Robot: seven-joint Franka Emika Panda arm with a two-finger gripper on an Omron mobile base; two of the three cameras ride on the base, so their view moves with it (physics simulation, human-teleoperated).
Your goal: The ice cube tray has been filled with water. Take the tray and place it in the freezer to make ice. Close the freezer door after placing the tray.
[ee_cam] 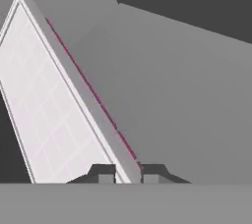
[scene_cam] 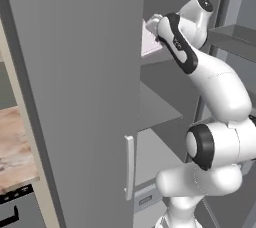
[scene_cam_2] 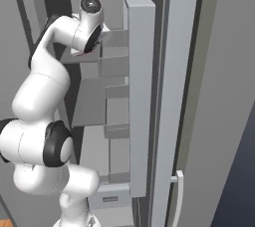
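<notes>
We see our fingers closed narrowly on the near edge of the tray; the tray sits tilted inside the freezer, above an upper shelf. The door stands open.

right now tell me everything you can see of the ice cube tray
The flat, pale pinkish-lavender ice cube tray is a thin rectangular slab with a faint grid of cells on its face and a darker pink line along one edge. It looks like smooth plastic. In the hand view it stands tilted, with its near edge between the two dark fingertips of the end effector, which are closed on it. In the left base view it shows inside the open grey freezer, above an upper shelf.
</notes>
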